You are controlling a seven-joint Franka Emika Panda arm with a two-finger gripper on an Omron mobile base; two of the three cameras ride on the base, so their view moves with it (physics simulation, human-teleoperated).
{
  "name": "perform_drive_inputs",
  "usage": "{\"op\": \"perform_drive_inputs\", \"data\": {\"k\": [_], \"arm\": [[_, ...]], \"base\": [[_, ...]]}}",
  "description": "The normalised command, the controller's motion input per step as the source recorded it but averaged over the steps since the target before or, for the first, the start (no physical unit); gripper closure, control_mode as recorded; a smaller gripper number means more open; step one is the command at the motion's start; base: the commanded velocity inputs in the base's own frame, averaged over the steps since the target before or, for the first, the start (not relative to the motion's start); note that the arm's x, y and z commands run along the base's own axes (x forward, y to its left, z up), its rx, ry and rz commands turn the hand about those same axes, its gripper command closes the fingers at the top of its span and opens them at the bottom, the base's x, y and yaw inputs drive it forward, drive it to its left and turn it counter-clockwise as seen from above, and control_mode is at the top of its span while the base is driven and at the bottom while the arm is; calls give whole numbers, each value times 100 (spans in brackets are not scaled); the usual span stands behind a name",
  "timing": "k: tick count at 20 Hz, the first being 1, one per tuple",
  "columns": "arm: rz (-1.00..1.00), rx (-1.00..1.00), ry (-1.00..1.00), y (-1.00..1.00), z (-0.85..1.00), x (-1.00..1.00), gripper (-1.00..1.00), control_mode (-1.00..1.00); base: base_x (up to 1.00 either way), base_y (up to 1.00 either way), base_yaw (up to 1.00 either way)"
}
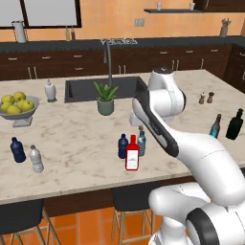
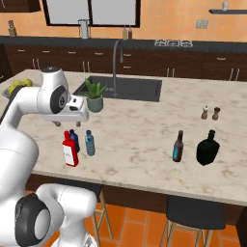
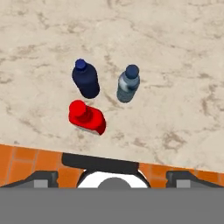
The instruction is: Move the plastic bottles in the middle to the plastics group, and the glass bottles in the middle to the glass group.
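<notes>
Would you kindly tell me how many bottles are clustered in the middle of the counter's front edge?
3: a dark navy bottle, a pale teal-blue bottle beside it, and the red bottle nearest the counter edge. None looks hidden.

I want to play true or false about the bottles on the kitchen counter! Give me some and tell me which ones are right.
1. The red bottle stands upright next to two small bottles. True.
2. The gripper is holding the red bottle. False: it is open, holds nothing and sits above the three bottles.
3. The dark green-black bottle lies on its side. False: it stands upright, near a slim brown bottle.
4. The navy bottle in the middle and the pale teal bottle stand apart, not touching. True.
5. The bowl holds red apples. False: the fruit in it is yellow-green.
</notes>
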Motion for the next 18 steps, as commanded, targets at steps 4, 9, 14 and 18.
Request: {"op": "perform_drive_inputs", "data": {"k": [4,9,14,18], "arm": [[16,0,0,51,-33,25,-100,-100],[7,1,2,36,-23,46,-100,-100],[0,-1,11,18,-30,40,-100,-100],[0,-3,8,-1,-28,8,-100,-100]], "base": [[0,0,0],[0,0,0],[0,0,0],[0,0,0]]}}
